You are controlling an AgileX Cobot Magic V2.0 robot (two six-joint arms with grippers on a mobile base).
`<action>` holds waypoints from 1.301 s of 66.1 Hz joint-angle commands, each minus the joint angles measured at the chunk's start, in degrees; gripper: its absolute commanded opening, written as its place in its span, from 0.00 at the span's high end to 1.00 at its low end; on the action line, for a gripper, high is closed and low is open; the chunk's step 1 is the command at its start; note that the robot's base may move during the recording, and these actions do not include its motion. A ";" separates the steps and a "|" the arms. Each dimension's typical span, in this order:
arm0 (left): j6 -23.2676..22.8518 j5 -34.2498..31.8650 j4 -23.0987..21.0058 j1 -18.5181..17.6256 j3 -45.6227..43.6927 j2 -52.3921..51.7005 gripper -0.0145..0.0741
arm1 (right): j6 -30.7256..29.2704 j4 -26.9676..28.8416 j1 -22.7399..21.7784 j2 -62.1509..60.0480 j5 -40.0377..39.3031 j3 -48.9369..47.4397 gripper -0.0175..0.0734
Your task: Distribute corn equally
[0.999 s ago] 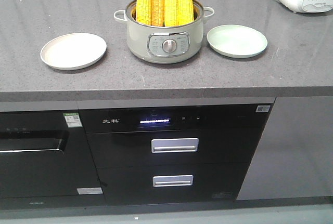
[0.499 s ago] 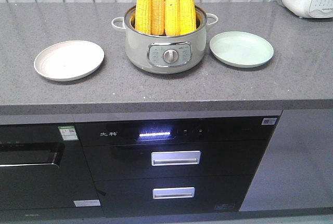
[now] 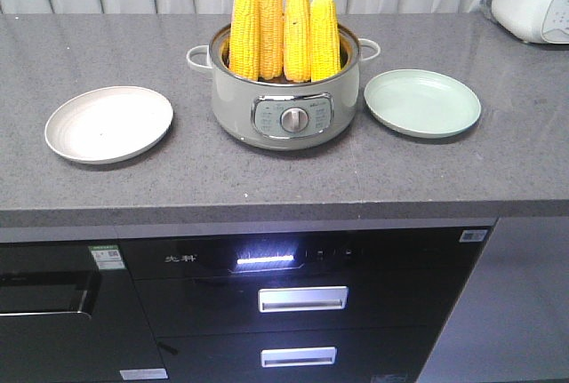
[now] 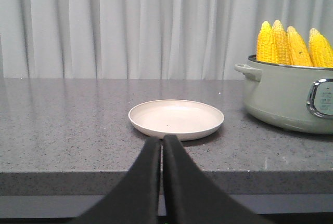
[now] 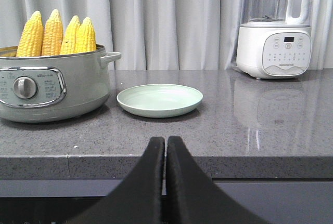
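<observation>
Four yellow kernelled corn cobs (image 3: 284, 27) stand upright in the sage-green electric pot (image 3: 236, 115) — likely stiff, fairly heavy and slick, best pinched across the exposed upper half. The black left gripper (image 4: 162, 145) and right gripper (image 5: 166, 143) sit closed, empty.

Front view: high, looking down on the counter (image 3: 267, 179).
Left wrist: low, level, near the cream plate (image 4: 176, 119).
Right wrist: low, level, near the green plate (image 5: 159, 100).
Shared: pot (image 3: 236, 112) with corn (image 3: 272, 23), all three.

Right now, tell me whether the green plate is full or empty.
Empty. The green plate is bare inside; all four corn cobs stand in the pot.
</observation>
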 commanded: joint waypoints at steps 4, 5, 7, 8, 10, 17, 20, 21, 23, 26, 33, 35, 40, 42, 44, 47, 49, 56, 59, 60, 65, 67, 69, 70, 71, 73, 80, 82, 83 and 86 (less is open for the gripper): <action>-0.51 -4.36 -0.54 -0.24 0.76 -0.91 0.84 | -0.35 0.03 0.07 -0.03 -4.56 0.55 0.81; -0.51 -4.36 -0.54 -0.24 0.76 -0.91 0.84 | -0.35 0.03 0.07 -0.03 -4.56 0.55 0.81; -0.51 -4.36 -0.54 -0.24 0.76 -0.91 0.84 | -0.35 0.03 0.07 -0.03 -4.56 0.55 0.81; -0.51 -4.36 -0.54 -0.24 0.76 -0.91 0.84 | -0.35 0.03 0.07 -0.03 -4.56 0.55 0.81; -0.51 -4.36 -0.54 -0.24 0.76 -0.91 0.84 | -0.35 0.03 0.07 -0.03 -4.56 0.55 0.81; -0.51 -4.36 -0.54 -0.24 0.76 -0.91 0.84 | -0.35 0.03 0.07 -0.03 -4.56 0.55 0.81; -0.51 -4.36 -0.54 -0.24 0.76 -0.91 0.84 | -0.35 0.03 0.07 -0.03 -4.56 0.55 0.81; -0.51 -4.36 -0.54 -0.24 0.76 -0.91 0.84 | -0.35 0.03 0.07 -0.03 -4.56 0.55 0.81; -0.51 -4.36 -0.54 -0.24 0.76 -0.91 0.84 | -0.35 0.03 0.07 -0.03 -4.56 0.55 0.81; -0.51 -4.36 -0.54 -0.24 0.76 -0.91 0.84 | -0.35 0.03 0.07 -0.03 -4.56 0.55 0.81; -0.51 -4.36 -0.54 -0.24 0.76 -0.91 0.84 | -0.35 0.03 0.07 -0.03 -4.56 0.55 0.81; -0.51 -4.36 -0.54 -0.24 0.76 -0.91 0.84 | -0.35 0.03 0.07 -0.03 -4.56 0.55 0.81; -0.51 -4.36 -0.54 -0.24 0.76 -0.91 0.84 | -0.35 0.03 0.07 -0.03 -4.56 0.55 0.81; -0.51 -4.36 -0.54 -0.24 0.76 -0.91 0.84 | -0.35 0.03 0.07 -0.03 -4.56 0.55 0.81; -0.51 -4.36 -0.54 -0.24 0.76 -0.91 0.84 | -0.35 0.03 0.07 -0.03 -4.56 0.55 0.81; -0.51 -4.36 -0.54 -0.24 0.76 -0.91 0.84 | -0.35 0.03 0.07 -0.03 -4.56 0.55 0.81; -0.51 -4.36 -0.54 -0.24 0.76 -0.91 0.84 | -0.35 0.03 0.07 -0.03 -4.56 0.55 0.81; -0.51 -4.36 -0.54 -0.24 0.76 -0.91 0.84 | -0.35 0.03 0.07 -0.03 -4.56 0.55 0.81; -0.51 -4.36 -0.54 -0.24 0.76 -0.91 0.84 | -0.35 0.03 0.07 -0.03 -4.56 0.55 0.81; -0.51 -4.36 -0.54 -0.24 0.76 -0.91 0.84 | -0.35 0.03 0.07 -0.03 -4.56 0.55 0.81; -0.51 -4.36 -0.54 -0.24 0.76 -0.91 0.84 | -0.35 0.03 0.07 -0.03 -4.56 0.55 0.81; -0.51 -4.36 -0.54 -0.24 0.76 -0.91 0.84 | -0.35 0.03 0.07 -0.03 -4.56 0.55 0.81; -0.51 -4.36 -0.54 -0.24 0.76 -0.91 0.84 | -0.35 0.03 0.07 -0.03 -4.56 0.55 0.81; -0.51 -4.36 -0.54 -0.24 0.76 -0.91 0.84 | -0.35 0.03 0.07 -0.03 -4.56 0.55 0.81; -0.51 -4.36 -0.54 -0.24 0.76 -0.91 0.84 | -0.35 0.03 0.07 -0.03 -4.56 0.55 0.81; -0.51 -4.36 -0.54 -0.24 0.76 -0.91 0.84 | -0.35 0.03 0.07 -0.03 -4.56 0.55 0.81; -0.51 -4.36 -0.54 -0.24 0.76 -0.91 0.84 | -0.35 0.03 0.07 -0.03 -4.56 0.55 0.81; -0.51 -4.36 -0.54 -0.24 0.76 -0.91 0.84 | -0.35 0.03 0.07 -0.03 -4.56 0.55 0.81; -0.51 -4.36 -0.54 -0.24 0.76 -0.91 0.84 | -0.35 0.03 0.07 -0.03 -4.56 0.55 0.81; -0.51 -4.36 -0.54 -0.24 0.76 -0.91 0.84 | -0.35 0.03 0.07 -0.03 -4.56 0.55 0.81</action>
